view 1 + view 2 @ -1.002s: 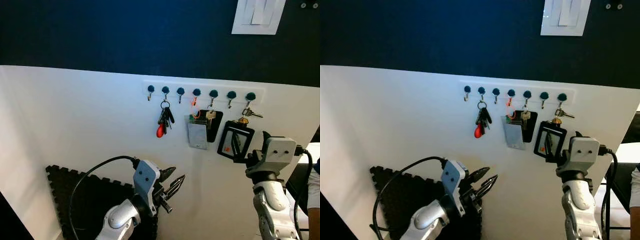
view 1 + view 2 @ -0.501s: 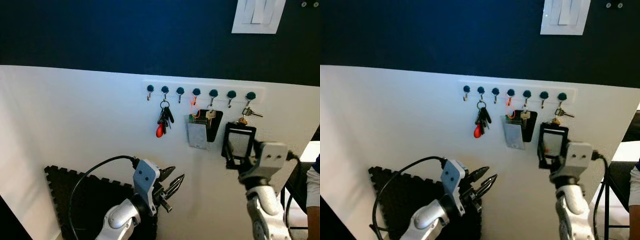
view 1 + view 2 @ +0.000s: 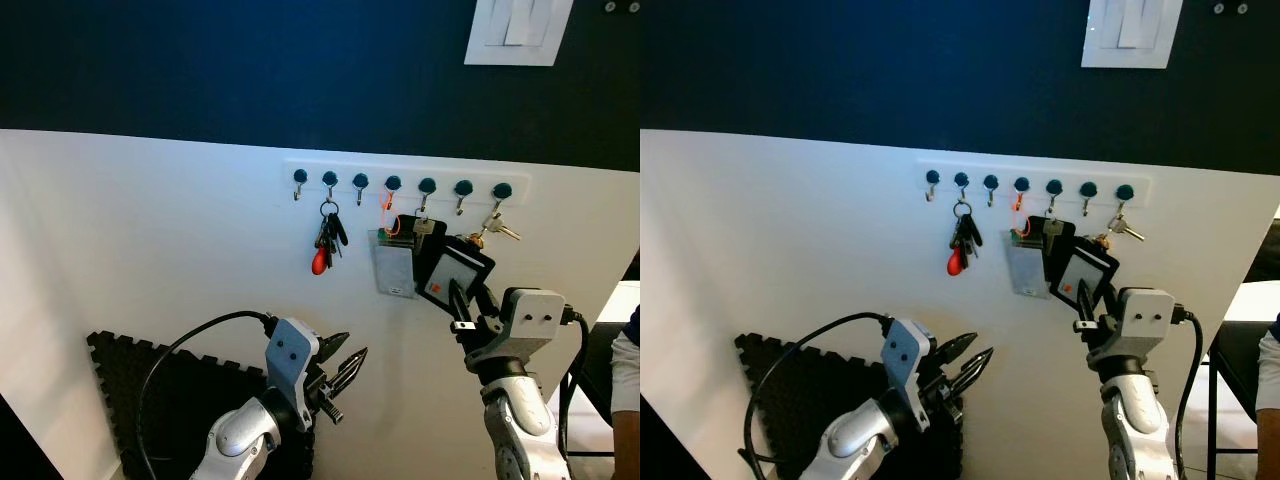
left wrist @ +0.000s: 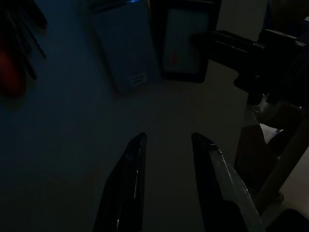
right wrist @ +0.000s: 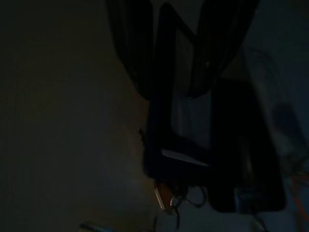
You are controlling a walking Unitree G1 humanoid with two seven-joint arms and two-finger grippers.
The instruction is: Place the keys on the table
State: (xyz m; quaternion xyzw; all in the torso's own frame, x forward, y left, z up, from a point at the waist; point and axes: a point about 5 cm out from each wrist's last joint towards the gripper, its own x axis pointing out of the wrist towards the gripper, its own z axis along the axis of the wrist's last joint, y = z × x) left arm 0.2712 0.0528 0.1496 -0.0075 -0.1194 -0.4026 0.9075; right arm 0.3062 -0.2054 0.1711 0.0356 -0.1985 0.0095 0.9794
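A white rack of teal hooks (image 3: 395, 184) runs along the wall. A key bunch with a red fob (image 3: 325, 243) hangs from the second hook. Gold keys (image 3: 490, 232) hang from the last hook, joined to a black-framed badge holder (image 3: 453, 270) that is tilted up to the left. My right gripper (image 3: 461, 308) is open around the holder's lower edge; the right wrist view shows the frame (image 5: 166, 140) between its fingers. My left gripper (image 3: 345, 372) is open, low and below the red-fob keys, holding nothing. Its fingers (image 4: 133, 183) stand apart.
A clear card sleeve with an orange ring (image 3: 394, 265) and a black card case (image 3: 428, 245) hang just left of the badge holder. A light switch plate (image 3: 517, 30) sits above. A black foam mat (image 3: 150, 395) lies below left. A person's arm (image 3: 628, 400) shows at the right edge.
My right gripper has moved left and lower, swinging the badge holder from upright to a tilt against the black card case. The gold keys are pulled slanted. The left arm has stayed put.
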